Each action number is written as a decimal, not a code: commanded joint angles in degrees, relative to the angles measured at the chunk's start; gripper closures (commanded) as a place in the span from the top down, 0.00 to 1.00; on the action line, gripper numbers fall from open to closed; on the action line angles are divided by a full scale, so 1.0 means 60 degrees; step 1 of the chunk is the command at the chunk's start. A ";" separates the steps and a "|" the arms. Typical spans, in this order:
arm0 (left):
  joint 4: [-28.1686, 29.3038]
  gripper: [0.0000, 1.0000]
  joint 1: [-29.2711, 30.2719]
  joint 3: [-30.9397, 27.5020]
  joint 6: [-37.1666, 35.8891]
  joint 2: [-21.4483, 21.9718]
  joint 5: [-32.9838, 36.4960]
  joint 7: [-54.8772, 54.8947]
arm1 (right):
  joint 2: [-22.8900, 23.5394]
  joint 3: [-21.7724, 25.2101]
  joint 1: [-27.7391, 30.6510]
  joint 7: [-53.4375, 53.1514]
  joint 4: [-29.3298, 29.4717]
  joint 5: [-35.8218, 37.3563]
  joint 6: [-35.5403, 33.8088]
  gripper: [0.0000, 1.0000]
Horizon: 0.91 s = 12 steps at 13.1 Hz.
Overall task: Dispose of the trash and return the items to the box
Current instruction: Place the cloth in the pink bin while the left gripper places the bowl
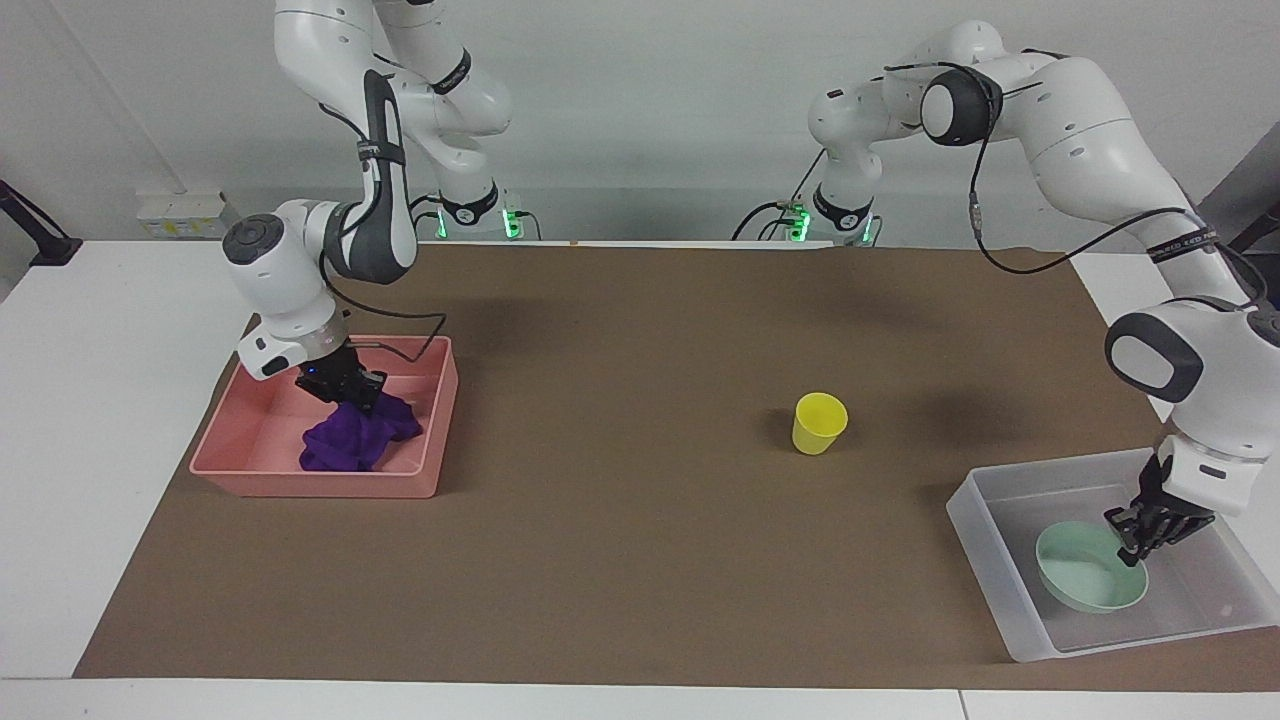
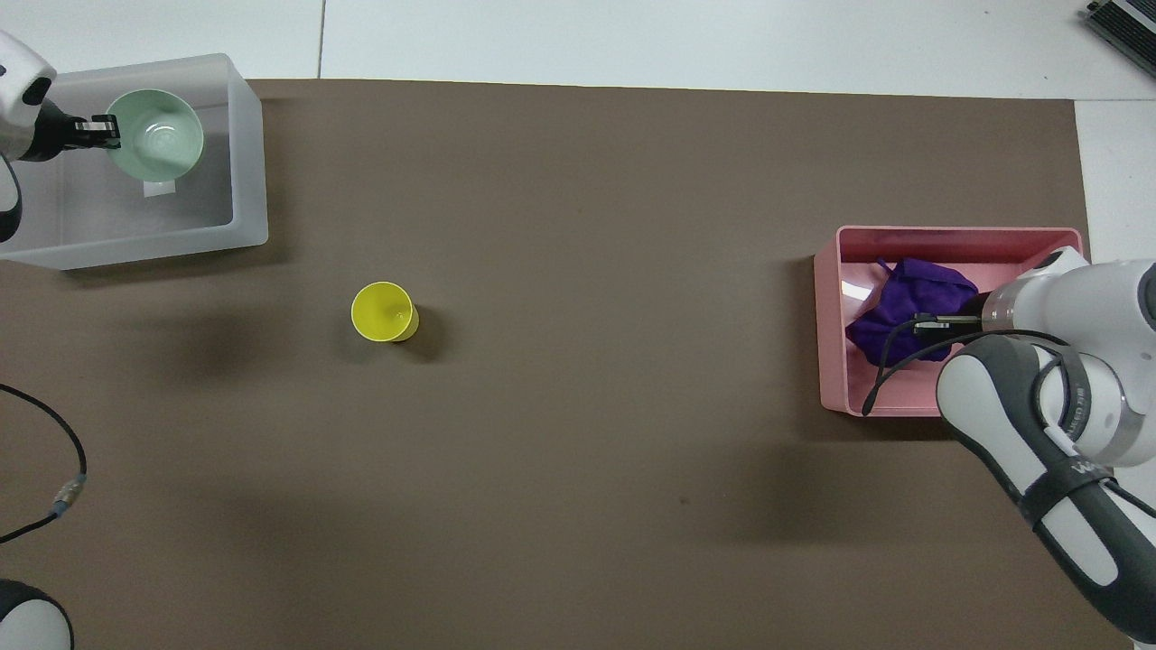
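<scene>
The purple rag, the trash, lies slumped on the floor of the pink tray at the right arm's end of the table. My right gripper is down in the tray, at the top of the rag. At the left arm's end, the mint-green bowl sits inside the translucent box. My left gripper is shut on its rim. The yellow cup stands upright on the mat, nearer to the robots than the box.
A brown mat covers most of the white table. The box's white sticker shows beside the bowl. A loose black cable hangs by the left arm.
</scene>
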<state>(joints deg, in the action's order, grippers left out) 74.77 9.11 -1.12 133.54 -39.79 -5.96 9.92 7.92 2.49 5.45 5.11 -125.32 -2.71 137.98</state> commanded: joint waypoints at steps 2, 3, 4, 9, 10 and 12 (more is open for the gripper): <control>0.0809 0.25 0.0006 0.0040 0.0185 0.0480 0.0099 0.0031 | -0.0352 -0.0108 -0.0116 0.0131 0.0245 -0.0061 0.0017 1.00; 0.0780 0.37 0.0020 0.0040 0.0097 0.0480 0.0113 0.0046 | -0.0557 -0.0137 -0.0102 0.0116 0.0436 -0.0061 -0.0246 1.00; 0.0664 0.50 0.0049 0.0025 -0.0150 0.0480 0.0128 0.0060 | -0.0762 -0.0181 -0.0116 0.0101 0.0612 -0.0046 -0.0538 1.00; 0.1231 1.00 -0.0301 0.0025 -0.1088 0.1999 0.0128 0.0060 | -0.1627 -0.0283 -0.0628 -0.1375 0.2221 0.0188 -0.3362 1.00; 0.1887 1.00 -0.0447 0.0025 -0.1133 0.2642 0.0128 0.0060 | -0.1671 -0.0284 -0.0673 -0.1668 0.2689 0.0188 -0.4050 1.00; 0.3322 1.00 -0.0914 0.0025 -0.1134 0.3872 0.0128 0.0017 | -0.1774 -0.0269 -0.0644 -0.2095 0.3568 0.0188 -0.5223 1.00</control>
<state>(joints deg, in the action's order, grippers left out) 83.81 6.00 -0.42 126.19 -24.95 -5.88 10.08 -3.08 1.21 0.99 -5.13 -108.24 -2.42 111.33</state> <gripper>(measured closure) 0.000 0.000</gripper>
